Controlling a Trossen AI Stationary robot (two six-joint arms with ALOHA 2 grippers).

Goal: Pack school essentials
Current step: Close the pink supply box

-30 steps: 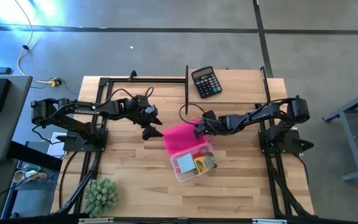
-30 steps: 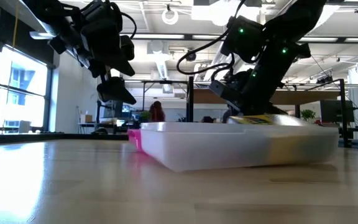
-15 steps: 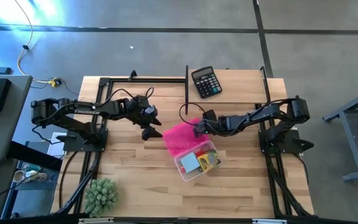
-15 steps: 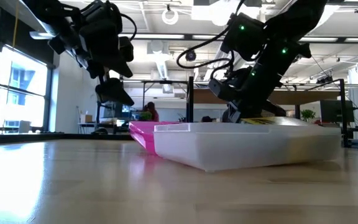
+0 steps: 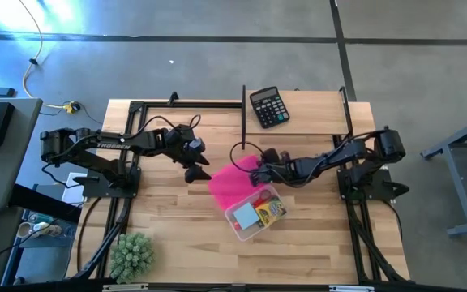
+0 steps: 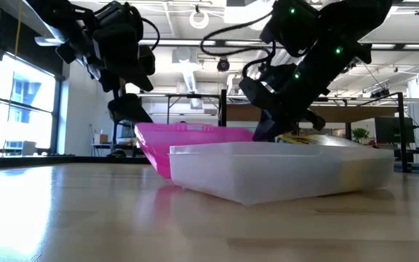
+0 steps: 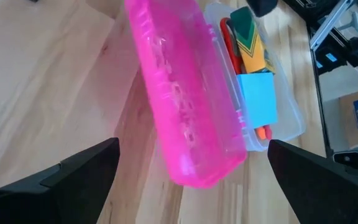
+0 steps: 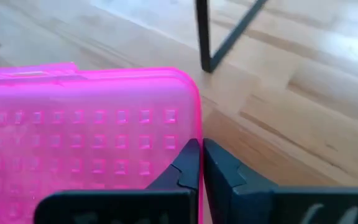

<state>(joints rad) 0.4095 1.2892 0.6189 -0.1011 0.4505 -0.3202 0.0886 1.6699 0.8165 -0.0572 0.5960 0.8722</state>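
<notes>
Right wrist view: right gripper (image 8: 201, 163) pinches lid (image 8: 86, 130) edge, prob. to close case (image 5: 254, 215); left gripper (image 5: 197, 168) hovers spread near bench centre.

Two black jointed arms (image 5: 120, 144) with looping black cables, white lettering, green indicator lights (image 6: 292, 11)

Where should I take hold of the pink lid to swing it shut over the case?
Probably by the pink lid's free long edge, opposite the hinge on the clear case. It stands open and tilted away from the case, so come from the far side. The right gripper is already pinched on the lid's short side edge; the left gripper hovers open beside it.
</notes>
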